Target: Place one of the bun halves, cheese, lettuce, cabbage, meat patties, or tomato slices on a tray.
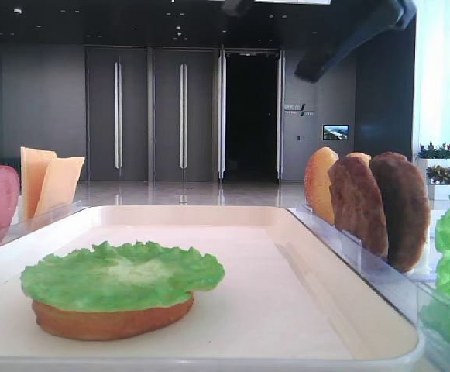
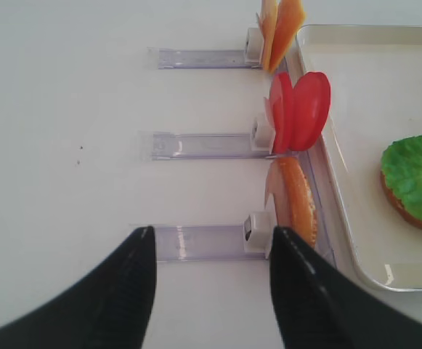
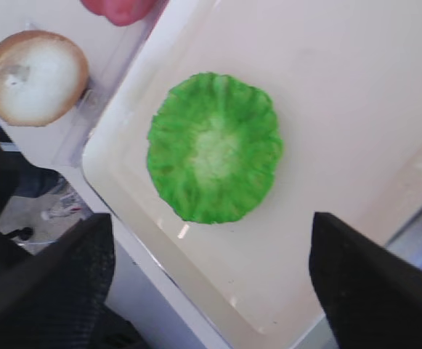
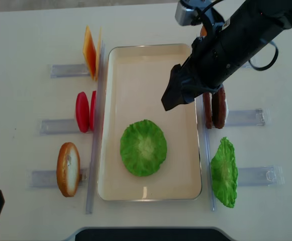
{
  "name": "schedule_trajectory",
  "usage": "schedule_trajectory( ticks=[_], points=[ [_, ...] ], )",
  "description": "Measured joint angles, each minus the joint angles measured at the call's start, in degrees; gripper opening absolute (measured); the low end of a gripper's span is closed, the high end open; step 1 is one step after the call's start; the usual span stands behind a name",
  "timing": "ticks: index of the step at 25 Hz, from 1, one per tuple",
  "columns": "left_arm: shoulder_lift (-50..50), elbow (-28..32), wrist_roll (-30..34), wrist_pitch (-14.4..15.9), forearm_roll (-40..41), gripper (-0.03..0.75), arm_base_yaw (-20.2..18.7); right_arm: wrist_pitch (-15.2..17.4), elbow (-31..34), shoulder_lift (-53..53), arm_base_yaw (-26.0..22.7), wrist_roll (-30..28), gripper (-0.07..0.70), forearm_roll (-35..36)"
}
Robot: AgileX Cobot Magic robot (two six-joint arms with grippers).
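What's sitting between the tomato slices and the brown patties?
The tray, bare along that stretch; its lettuce lies nearer the camera. The overhead view shows tomato slices left, patties right.

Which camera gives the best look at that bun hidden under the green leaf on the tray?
The low exterior high view: the bun half shows side-on under the lettuce. The left wrist view catches only its edge; both downward views show lettuce alone.

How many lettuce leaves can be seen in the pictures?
2. One lettuce leaf lies on a bun half in the tray. The other leaf stands in the holder right of the tray. None seems hidden.
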Motion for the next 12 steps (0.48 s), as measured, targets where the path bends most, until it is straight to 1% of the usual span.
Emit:
schedule_trajectory(
  ticks=[6, 10, 12],
  points=[
    [0.0, 0.0, 0.0, 0.0, 0.0, 0.391, 0.0, 4.2, -2.9, -1.2, 0.0, 13.1, 0.555, -19.4],
    [0.0, 0.0, 0.0, 0.0, 0.0, 0.391, 0.0, 4.9, -3.1, -1.2, -0.1, 21.2, 0.555, -32.0],
    [0.0, 0.0, 0.0, 0.0, 0.0, 0.391, 0.0, 5.3, -3.7, -1.2, -1.2, 23.3, 0.555, -35.1]
  ],
)
